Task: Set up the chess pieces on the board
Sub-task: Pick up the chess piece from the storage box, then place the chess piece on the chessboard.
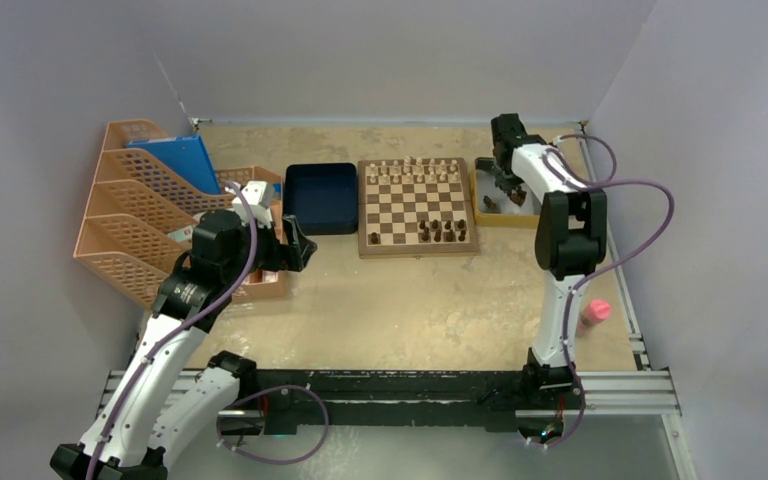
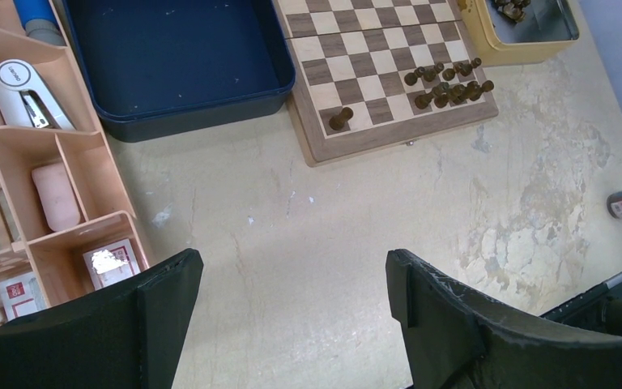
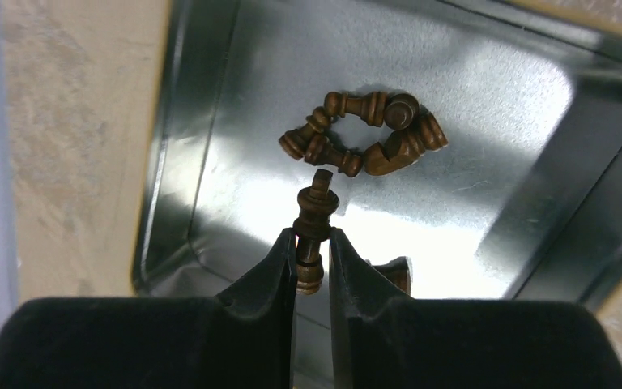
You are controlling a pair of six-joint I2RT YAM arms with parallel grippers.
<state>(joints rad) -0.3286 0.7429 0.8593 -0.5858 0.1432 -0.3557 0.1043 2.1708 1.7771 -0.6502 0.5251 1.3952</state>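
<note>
The chessboard (image 1: 418, 206) lies at the table's back centre, with pale pieces along its far rows. Several dark chess pieces (image 1: 443, 231) stand on its near right squares and one (image 1: 374, 238) on the near left corner. They also show in the left wrist view (image 2: 447, 83). My right gripper (image 3: 313, 237) is shut on a dark chess piece (image 3: 313, 220), held over the silver metal tray (image 3: 210, 146). Several more dark pieces (image 3: 364, 134) lie in a heap in that tray. My left gripper (image 2: 291, 275) is open and empty above bare table, near left of the board.
A dark blue square tray (image 1: 321, 196) sits left of the board. Orange file racks and an organiser (image 1: 130, 215) with a stapler (image 2: 23, 93) stand at the left. A pink object (image 1: 594, 314) lies at the right near the rail.
</note>
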